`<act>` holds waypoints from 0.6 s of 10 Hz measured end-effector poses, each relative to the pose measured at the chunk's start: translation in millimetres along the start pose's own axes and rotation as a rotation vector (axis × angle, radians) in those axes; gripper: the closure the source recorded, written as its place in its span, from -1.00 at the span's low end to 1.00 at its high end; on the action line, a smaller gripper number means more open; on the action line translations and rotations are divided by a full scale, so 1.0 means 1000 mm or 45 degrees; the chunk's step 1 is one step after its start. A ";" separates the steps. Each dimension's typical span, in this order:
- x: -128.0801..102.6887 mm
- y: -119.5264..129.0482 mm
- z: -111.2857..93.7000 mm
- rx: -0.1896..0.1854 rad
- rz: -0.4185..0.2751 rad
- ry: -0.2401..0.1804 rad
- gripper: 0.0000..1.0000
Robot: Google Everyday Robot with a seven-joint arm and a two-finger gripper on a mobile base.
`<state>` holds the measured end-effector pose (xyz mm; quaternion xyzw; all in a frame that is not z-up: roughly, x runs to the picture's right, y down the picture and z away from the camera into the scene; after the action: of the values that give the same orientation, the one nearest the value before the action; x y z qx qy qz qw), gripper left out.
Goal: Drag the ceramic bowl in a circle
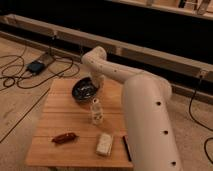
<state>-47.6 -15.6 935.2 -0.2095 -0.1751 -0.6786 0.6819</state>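
Observation:
The ceramic bowl (84,91), round, dark and glossy, is held just above the wooden table (55,117) near its back edge. My gripper (95,84) reaches down from the white arm (112,72) onto the bowl's right rim and is shut on it. The wrist hides the fingertips and part of that rim. A small clear bottle (96,112) stands upright just in front of the bowl, a short gap away.
A red-brown snack stick (65,138) lies at the front left and a pale packet (104,144) at the front middle. A dark bar (126,148) is partly hidden by my arm's big white body (150,125). Cables and a box (36,66) lie on the floor to the left.

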 end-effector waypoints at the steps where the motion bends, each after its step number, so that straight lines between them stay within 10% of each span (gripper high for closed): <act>1: 0.003 -0.013 -0.001 0.011 -0.015 0.010 1.00; 6: -0.023 -0.109 -0.012 0.099 -0.289 -0.004 1.00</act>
<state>-157.4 -1.7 918.0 -0.1627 -0.2249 -0.7438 0.6080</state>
